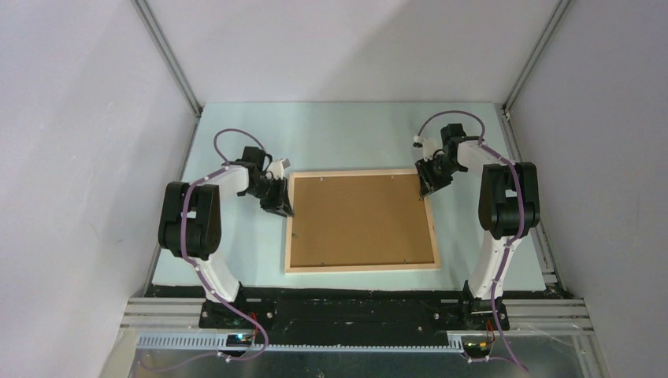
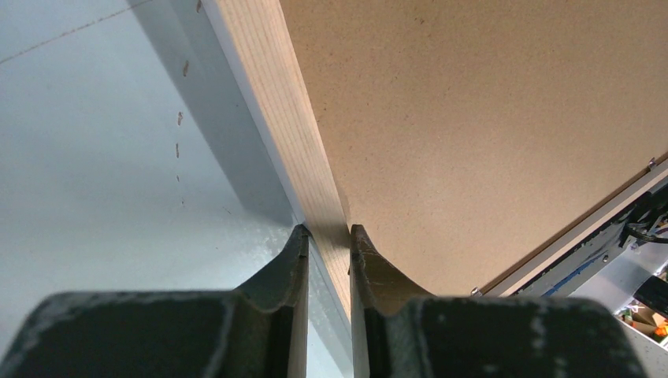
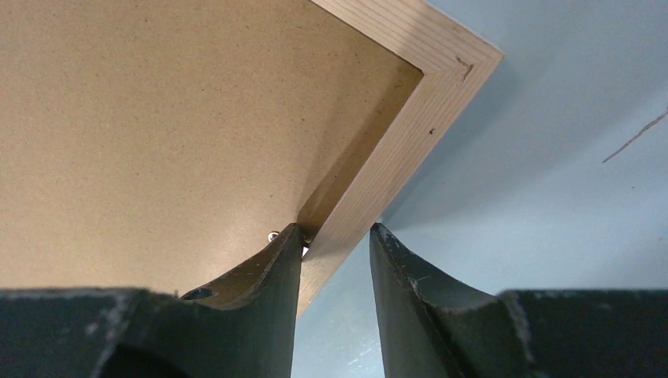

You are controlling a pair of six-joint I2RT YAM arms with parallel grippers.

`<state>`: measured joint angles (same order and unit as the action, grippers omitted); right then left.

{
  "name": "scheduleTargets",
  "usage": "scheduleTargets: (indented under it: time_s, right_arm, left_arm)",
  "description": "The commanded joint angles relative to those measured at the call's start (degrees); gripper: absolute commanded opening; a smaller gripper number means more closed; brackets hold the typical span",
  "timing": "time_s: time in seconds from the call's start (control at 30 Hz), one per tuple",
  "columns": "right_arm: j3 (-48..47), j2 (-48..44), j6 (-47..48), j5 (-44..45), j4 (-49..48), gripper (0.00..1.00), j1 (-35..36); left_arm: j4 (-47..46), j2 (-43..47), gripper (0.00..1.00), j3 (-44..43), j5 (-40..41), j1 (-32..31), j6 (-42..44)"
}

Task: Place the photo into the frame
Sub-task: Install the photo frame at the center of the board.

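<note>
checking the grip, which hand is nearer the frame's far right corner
Right. The right hand straddles the frame's right rail just beside that corner; the left hand grips the left rail, across the backing board.

- Left arm is bent and reaches inward; left gripper pinches the frame edge between 2 fingers.
- Right gripper straddles the frame's far-right corner, jaws partly apart; grip unclear.
</note>
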<state>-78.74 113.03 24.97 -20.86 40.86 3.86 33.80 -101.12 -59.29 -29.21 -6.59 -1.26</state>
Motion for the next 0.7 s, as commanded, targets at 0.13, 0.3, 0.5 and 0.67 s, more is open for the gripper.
scheduleTargets:
  time_s: [0.13, 0.3, 0.5, 0.67]
  right_arm:
    - [0.69, 0.58, 6.15, 1.41, 2.92, 0.41, 0.08]
    - [0.67, 0.89, 7.23, 1.14, 3.29, 0.41, 0.06]
    - [0.33, 1.69, 9.16, 1.53, 4.28, 0.42, 0.12]
    - [-0.38, 2.86, 10.65, 2.12, 5.03, 0.43, 0.07]
  left_arm:
    - [0.50, -1.19, 0.00, 0.40, -0.24, 0.35, 2.75]
    - [0.56, -1.21, 0.00, 0.41, -0.21, 0.35, 2.75]
    - [0.56, -1.27, 0.00, 0.40, -0.23, 0.30, 2.79]
    - [0.51, -1.20, 0.00, 0.40, -0.10, 0.28, 2.75]
